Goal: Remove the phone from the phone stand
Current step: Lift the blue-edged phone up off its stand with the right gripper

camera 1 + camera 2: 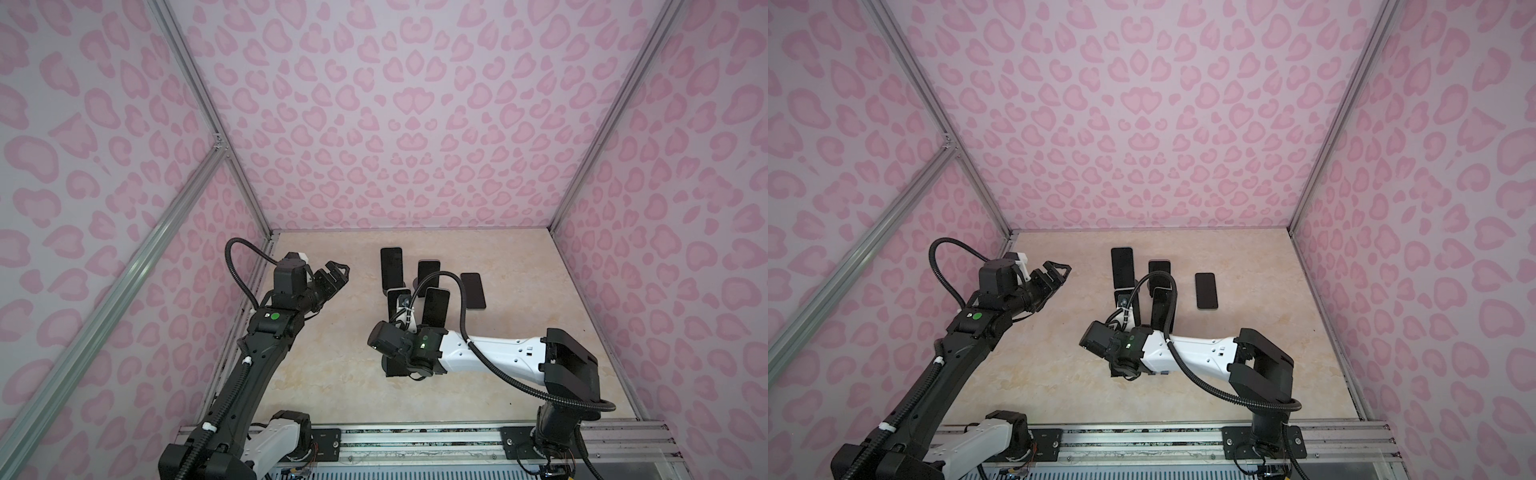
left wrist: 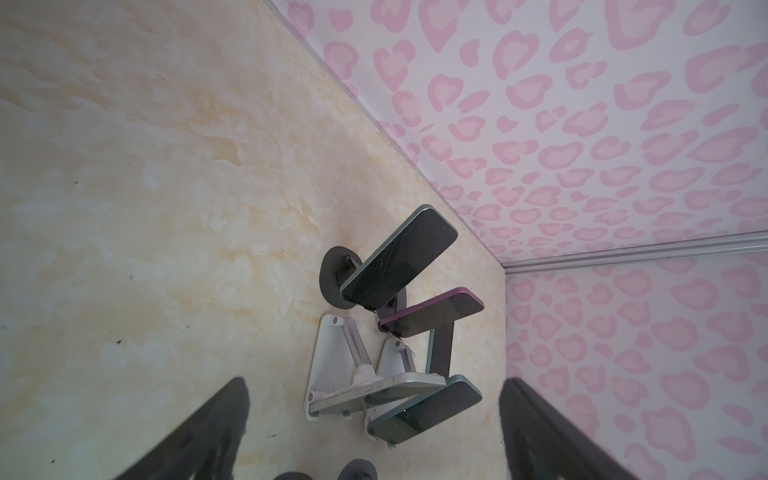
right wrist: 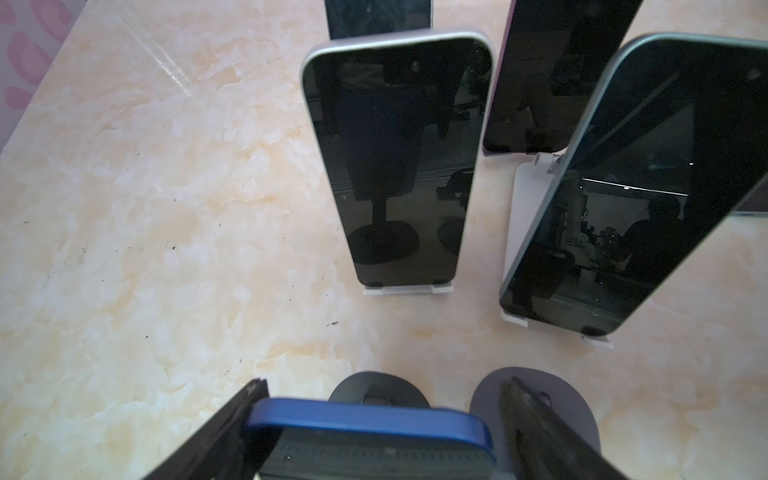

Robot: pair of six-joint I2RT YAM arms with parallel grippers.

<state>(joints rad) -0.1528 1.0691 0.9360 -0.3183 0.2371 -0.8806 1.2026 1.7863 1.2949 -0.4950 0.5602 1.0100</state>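
Phones crowd the middle of the desk (image 1: 332, 386), most of them propped on stands. I have my right tool (image 3: 384, 384) down low at the nearest one. The blue-edged phone (image 3: 365, 419) stands between its two fingers, with the round foot of its dark stand (image 3: 353, 386) on the desk just beyond. One finger (image 3: 245, 415) touches the phone's side. The other lies just beside the opposite side, and I cannot tell whether it presses, so I cannot say whether the tool is clenched on the phone. A second dark round foot (image 3: 488, 395) sits right next to the first.

Past them, a silver-edged phone (image 3: 395, 166) leans on a white stand (image 3: 401, 290). Beside it a teal-edged phone (image 3: 644, 187) leans on another white stand (image 3: 523, 199). A purple-edged phone (image 3: 552, 75) is propped behind those, and in both top views one more phone (image 1: 473, 291) lies flat on the desk, off to the right of the group.

My left tool (image 1: 340, 272) hangs in the air near the left wall, well apart from the phones. It is released, with the fingers spread wide.
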